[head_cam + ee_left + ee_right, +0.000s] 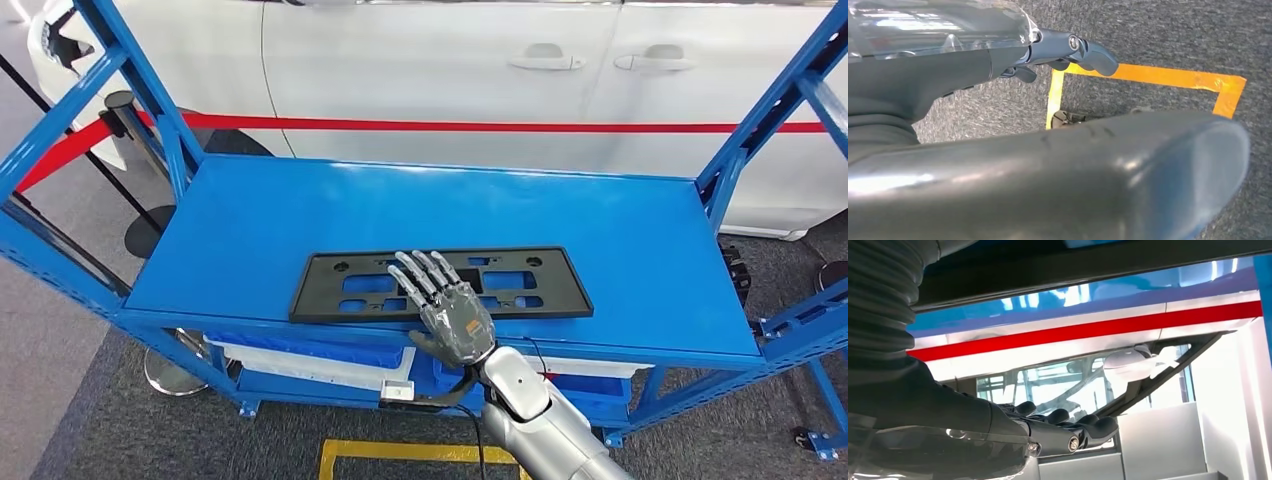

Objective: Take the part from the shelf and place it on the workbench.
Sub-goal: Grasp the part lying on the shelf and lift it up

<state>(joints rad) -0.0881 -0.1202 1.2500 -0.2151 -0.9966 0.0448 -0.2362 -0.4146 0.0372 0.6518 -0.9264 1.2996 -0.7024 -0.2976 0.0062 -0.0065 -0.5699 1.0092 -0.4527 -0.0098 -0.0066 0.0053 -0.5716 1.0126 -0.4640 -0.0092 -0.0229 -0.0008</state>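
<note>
Black part (440, 284) (unlabelled) under right hand (455, 318)

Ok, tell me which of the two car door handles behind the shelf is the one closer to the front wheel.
The left door handle in the head view: it sits on the door next to the front wheel; the other handle lies further right.
</note>
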